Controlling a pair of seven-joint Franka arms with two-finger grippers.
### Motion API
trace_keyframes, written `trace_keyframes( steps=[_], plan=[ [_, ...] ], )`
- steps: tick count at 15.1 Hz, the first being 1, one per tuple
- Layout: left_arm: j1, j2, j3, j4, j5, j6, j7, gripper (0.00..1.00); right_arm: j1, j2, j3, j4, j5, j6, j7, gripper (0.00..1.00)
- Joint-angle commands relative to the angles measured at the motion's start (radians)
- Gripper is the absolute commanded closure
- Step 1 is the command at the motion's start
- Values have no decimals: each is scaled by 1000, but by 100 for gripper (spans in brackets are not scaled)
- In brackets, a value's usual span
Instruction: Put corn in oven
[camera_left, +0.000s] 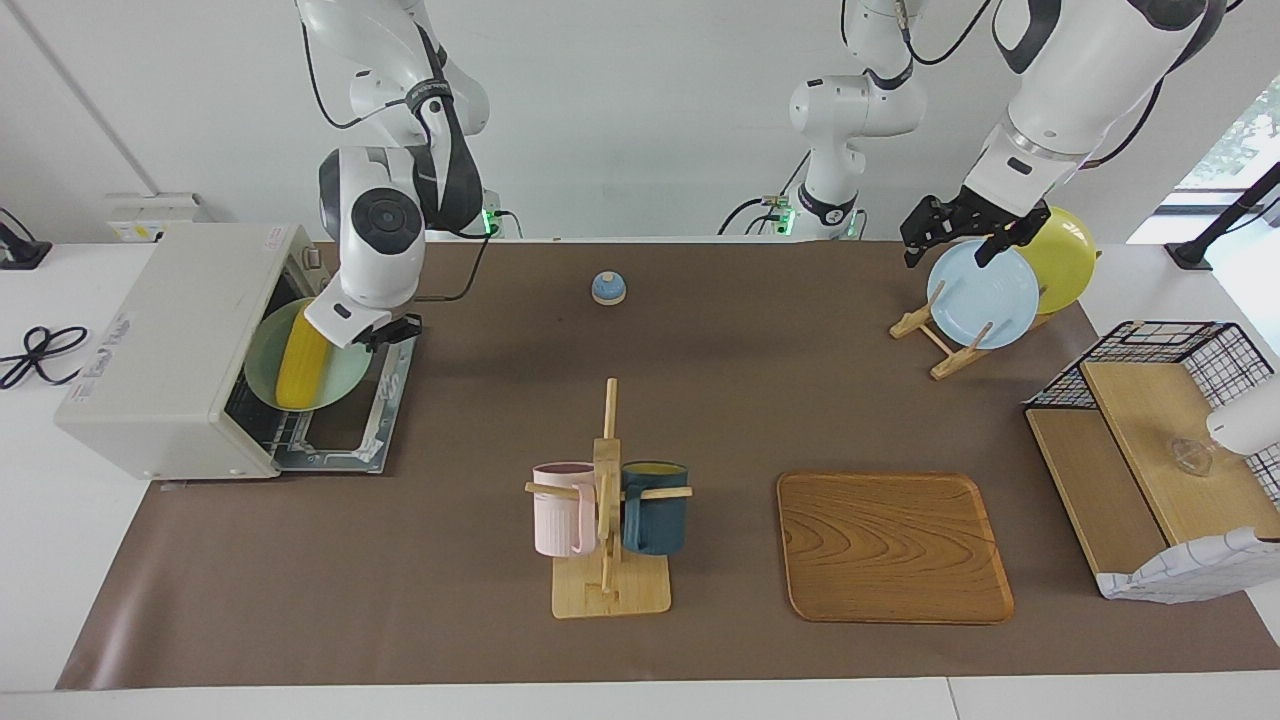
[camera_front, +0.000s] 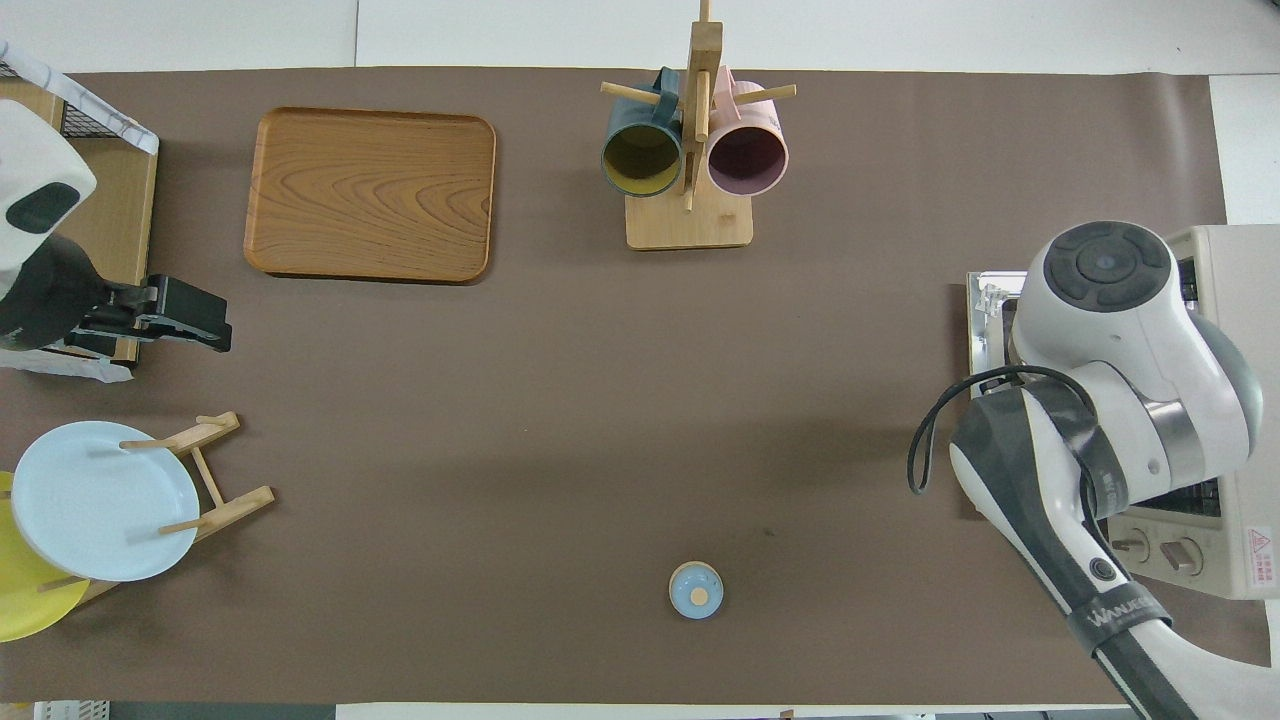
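Observation:
The yellow corn (camera_left: 300, 365) lies on a pale green plate (camera_left: 348, 378). My right gripper (camera_left: 388, 333) is shut on that plate's rim and holds it tilted in the mouth of the off-white oven (camera_left: 170, 340), above the dropped-down door (camera_left: 350, 440). Part of the plate is inside the opening. In the overhead view my right arm hides the corn and the plate, and only the oven (camera_front: 1228, 300) shows past it. My left gripper (camera_left: 955, 238) waits open between the plate rack and the tray, with nothing in it, and shows as well in the overhead view (camera_front: 190, 315).
A wooden mug rack (camera_left: 607, 500) with a pink and a dark blue mug stands mid-table, a wooden tray (camera_left: 893, 547) beside it. A light blue plate (camera_left: 980, 295) and a yellow plate (camera_left: 1065, 260) lean in a rack. A small blue knob (camera_left: 608, 287) sits near the robots. A wire-sided shelf (camera_left: 1160, 430) is at the left arm's end.

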Motion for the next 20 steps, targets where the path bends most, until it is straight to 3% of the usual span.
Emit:
trace_keyframes(
  steps=[1,8,9,11,13,20],
  plan=[
    [-2,-16,3,-10,16,-13,4,0,-67,-37,13,-59,4,68,-73,100],
    [-2,-16,3,-11,16,-13,4,0,-108,-49,11,-112,4,142,-102,100],
    [-2,-18,3,-10,16,-13,4,0,-108,-49,11,-112,4,144,-119,98],
    [-2,-16,3,-10,16,-13,4,0,-107,-49,11,-110,3,144,-124,84],
    [-2,-16,3,-10,16,-13,4,0,-105,-47,11,-104,4,141,-122,76],
    [-2,-16,3,-10,16,-13,4,0,-44,-24,16,2,36,20,-119,73]
  ],
)
